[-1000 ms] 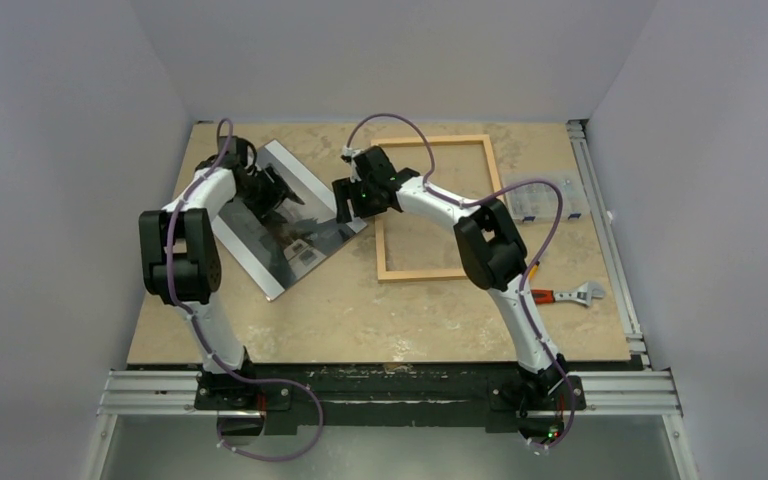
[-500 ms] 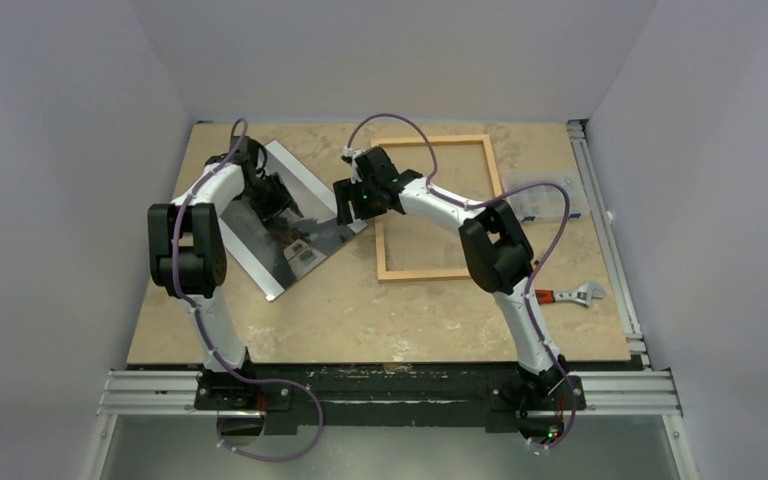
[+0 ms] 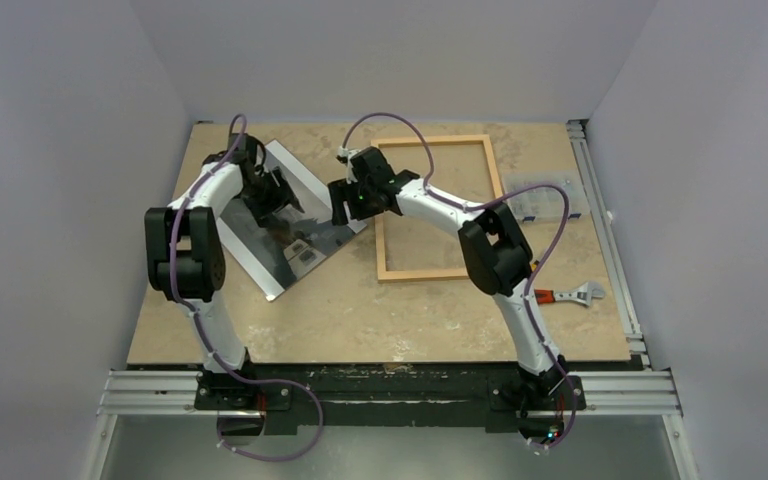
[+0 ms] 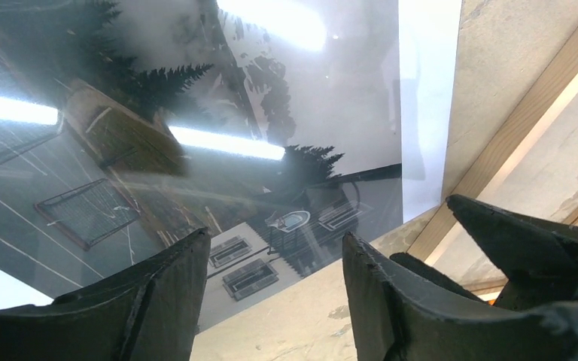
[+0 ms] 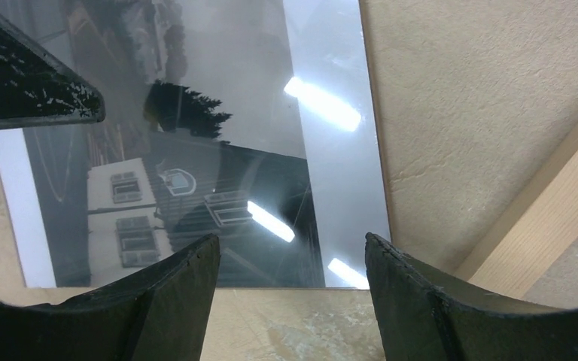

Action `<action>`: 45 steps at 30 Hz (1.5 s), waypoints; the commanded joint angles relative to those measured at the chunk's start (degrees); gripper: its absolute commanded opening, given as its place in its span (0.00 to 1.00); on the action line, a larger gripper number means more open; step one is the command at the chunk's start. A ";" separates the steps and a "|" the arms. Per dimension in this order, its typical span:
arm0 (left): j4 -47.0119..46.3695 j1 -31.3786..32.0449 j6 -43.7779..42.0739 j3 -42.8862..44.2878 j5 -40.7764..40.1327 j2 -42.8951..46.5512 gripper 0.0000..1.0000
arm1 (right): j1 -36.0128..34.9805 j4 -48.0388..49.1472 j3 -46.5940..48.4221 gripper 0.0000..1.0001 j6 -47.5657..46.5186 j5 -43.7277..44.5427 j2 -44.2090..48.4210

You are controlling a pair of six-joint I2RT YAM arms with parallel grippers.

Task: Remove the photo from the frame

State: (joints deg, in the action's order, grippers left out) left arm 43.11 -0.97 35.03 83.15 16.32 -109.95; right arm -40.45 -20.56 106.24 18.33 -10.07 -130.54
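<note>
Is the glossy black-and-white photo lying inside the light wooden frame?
No, the black-and-white photo lies on the table left of the light wooden frame.

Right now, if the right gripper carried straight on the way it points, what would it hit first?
Most likely the photo, near its corner. The right gripper is open and aimed down at the sheet, though how far above it is unclear.

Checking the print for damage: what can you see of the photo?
The photo is a thin, glossy black-and-white print: dark grey, white bands along both long sides, showing a house and fir trees. It lies flat, askew on the table, left of the frame and outside it. Glare streaks it. The left gripper and right gripper hang over it, jaws open.
</note>
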 commanded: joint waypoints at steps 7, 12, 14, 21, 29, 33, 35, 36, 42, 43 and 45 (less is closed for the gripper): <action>-3.75 2.85 1.41 -1.55 6.12 0.19 0.60 | -0.94 -1.19 3.45 0.69 -2.21 0.79 -1.57; -8.22 3.81 5.99 -5.62 5.18 0.90 0.58 | -0.93 0.31 2.26 0.69 -1.25 -1.67 -0.55; -11.02 3.96 8.64 -8.31 4.67 1.60 0.58 | -0.95 1.51 1.30 0.69 -0.67 -3.71 0.25; -14.65 4.05 11.86 -13.48 1.64 4.52 0.58 | -0.86 2.84 -0.89 0.70 -0.74 -3.74 1.56; -14.51 4.02 10.99 -15.25 0.36 6.74 0.59 | -0.94 -3.73 2.66 0.71 -4.92 7.42 -0.44; -15.17 4.05 11.46 -15.66 0.87 6.42 0.59 | -0.87 -3.42 2.08 0.72 -4.99 6.87 -0.08; -15.15 4.00 11.42 -15.53 0.87 6.34 0.59 | -0.88 -2.88 1.53 0.72 -4.59 5.63 0.16; -14.94 4.04 11.32 -15.50 0.67 6.33 0.59 | -0.93 -2.52 1.21 0.72 -4.23 4.80 0.27; -14.77 4.04 11.12 -15.35 0.39 6.18 0.59 | -1.21 -0.11 -0.67 0.71 -2.85 1.98 2.00; -14.73 4.01 11.12 -15.31 0.38 5.91 0.59 | -1.25 0.16 -0.86 0.71 -2.63 1.67 2.28; -14.79 4.03 11.33 -15.30 0.39 5.74 0.59 | -1.25 0.40 -1.07 0.71 -2.30 0.74 2.62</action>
State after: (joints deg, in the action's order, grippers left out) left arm 29.32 2.81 45.95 67.79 17.56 -105.41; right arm -41.25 -21.87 105.97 14.94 -6.20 -132.33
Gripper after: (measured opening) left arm 0.590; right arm 0.710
